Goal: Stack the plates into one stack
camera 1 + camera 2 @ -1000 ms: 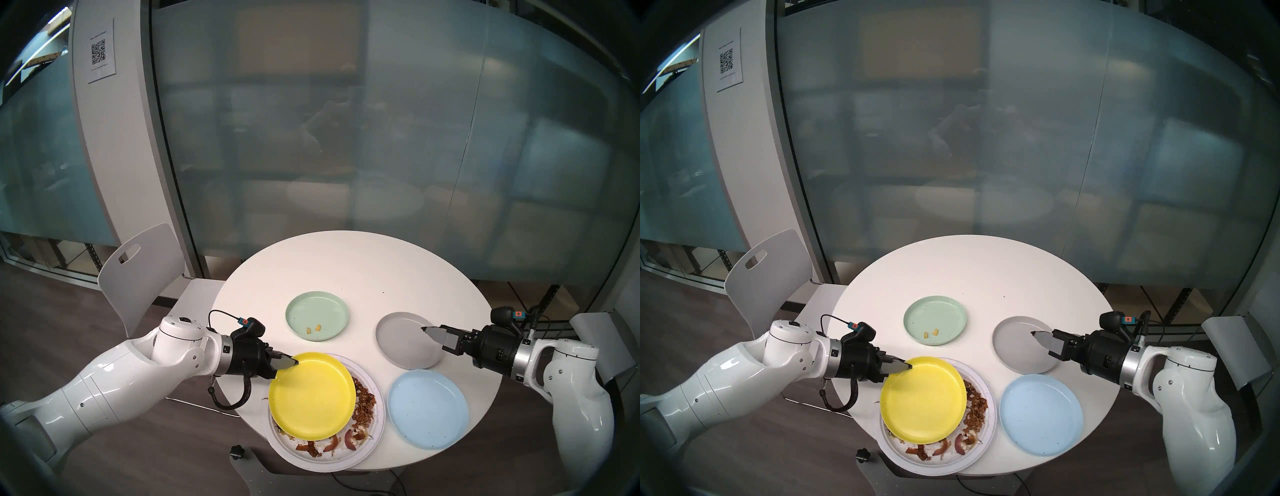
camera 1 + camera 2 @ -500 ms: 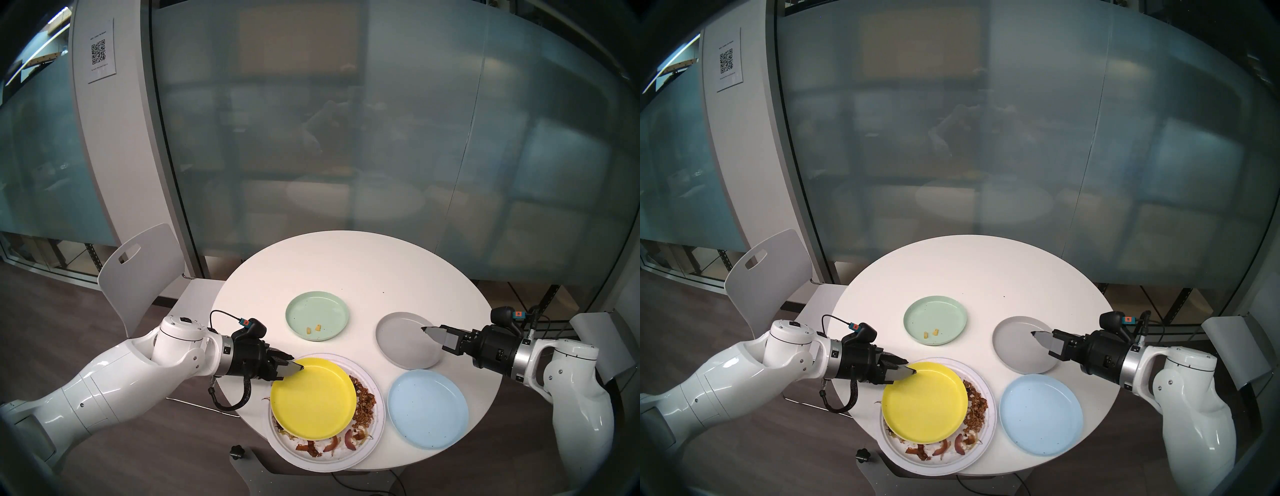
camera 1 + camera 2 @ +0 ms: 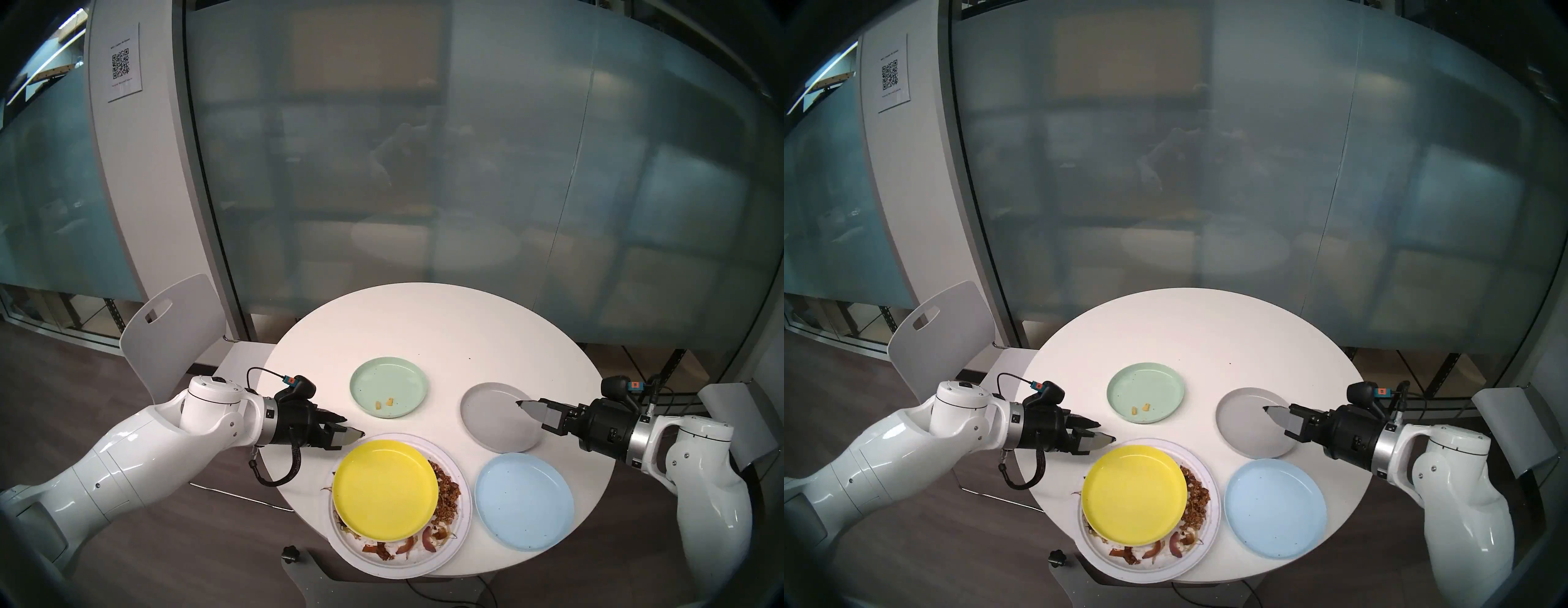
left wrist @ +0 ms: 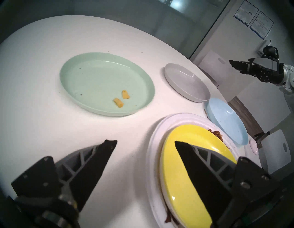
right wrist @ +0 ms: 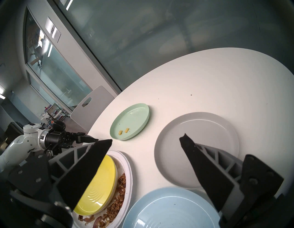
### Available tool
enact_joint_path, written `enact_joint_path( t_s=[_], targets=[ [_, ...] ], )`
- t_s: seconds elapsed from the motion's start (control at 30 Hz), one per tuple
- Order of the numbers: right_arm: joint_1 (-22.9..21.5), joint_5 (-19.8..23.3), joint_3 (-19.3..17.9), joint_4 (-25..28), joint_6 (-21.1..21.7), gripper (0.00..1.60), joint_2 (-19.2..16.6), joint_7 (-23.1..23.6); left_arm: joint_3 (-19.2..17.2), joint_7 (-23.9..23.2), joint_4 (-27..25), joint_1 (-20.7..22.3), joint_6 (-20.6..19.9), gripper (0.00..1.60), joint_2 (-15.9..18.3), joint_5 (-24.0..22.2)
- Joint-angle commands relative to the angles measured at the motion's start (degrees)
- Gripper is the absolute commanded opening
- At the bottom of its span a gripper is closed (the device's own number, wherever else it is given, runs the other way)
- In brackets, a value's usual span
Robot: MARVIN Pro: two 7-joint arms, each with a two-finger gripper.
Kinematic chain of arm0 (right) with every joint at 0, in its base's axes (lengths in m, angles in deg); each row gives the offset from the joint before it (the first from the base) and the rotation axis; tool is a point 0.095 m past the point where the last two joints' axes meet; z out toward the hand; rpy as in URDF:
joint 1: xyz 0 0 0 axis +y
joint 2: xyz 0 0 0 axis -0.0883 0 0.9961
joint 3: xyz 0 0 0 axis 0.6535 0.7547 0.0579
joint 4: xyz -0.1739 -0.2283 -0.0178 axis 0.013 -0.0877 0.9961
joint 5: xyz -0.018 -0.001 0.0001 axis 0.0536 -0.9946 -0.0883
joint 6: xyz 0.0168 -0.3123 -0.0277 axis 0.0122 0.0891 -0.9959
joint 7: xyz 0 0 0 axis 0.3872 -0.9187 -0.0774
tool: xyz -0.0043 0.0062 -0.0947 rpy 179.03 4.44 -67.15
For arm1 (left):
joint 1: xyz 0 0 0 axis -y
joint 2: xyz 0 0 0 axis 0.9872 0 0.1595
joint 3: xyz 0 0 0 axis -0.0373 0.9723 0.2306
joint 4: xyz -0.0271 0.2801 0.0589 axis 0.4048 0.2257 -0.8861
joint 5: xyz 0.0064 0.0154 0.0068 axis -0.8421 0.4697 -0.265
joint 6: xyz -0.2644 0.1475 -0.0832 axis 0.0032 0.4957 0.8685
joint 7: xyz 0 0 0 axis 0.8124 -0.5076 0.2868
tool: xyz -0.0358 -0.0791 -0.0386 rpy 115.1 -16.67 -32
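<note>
A round white surface (image 3: 445, 322) carries a large white paper plate (image 3: 460, 530) strewn with brown food scraps, and a smooth round yellow plate (image 3: 384, 488) lies on it. Beyond that paper plate sits a mint green plate (image 3: 388, 387); to its right lie a grey plate (image 3: 494, 418) and a light blue plate (image 3: 524, 501). The left hand (image 4: 145, 141) is open and empty just left of the paper plate, the right hand (image 5: 145, 139) gapes empty above the grey plate, and a wall notice (image 3: 124, 63) bears a QR code with unreadable print.
</note>
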Motion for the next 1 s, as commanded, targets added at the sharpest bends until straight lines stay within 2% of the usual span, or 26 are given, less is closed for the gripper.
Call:
enact_joint_path(
  t_s=[0.0,0.07,0.4,0.5,0.97],
  targets=[
    [-0.1,0.0,0.0,0.8,0.0,1.6,-0.1,0.1,-1.0,1.2,3.5,5.2,-1.3,1.34,-4.7,-0.8],
    [-0.1,0.0,0.0,0.8,0.0,1.6,-0.1,0.1,-0.6,2.2,5.7,7.2,-2.1,1.31,-6.6,-0.5],
    [-0.1,0.0,0.0,0.8,0.0,1.6,-0.1,0.1,1.9,4.3,11.6,12.4,-4.1,1.29,-11.6,1.9],
    [-0.1,0.0,0.0,0.8,0.0,1.6,-0.1,0.1,3.1,4.3,14.3,14.3,-4.5,1.23,-13.4,3.2],
    [-0.1,0.0,0.0,0.8,0.0,1.6,-0.1,0.1,5.2,3.0,18.5,17.0,-4.1,1.17,-15.1,5.5]
  ],
)
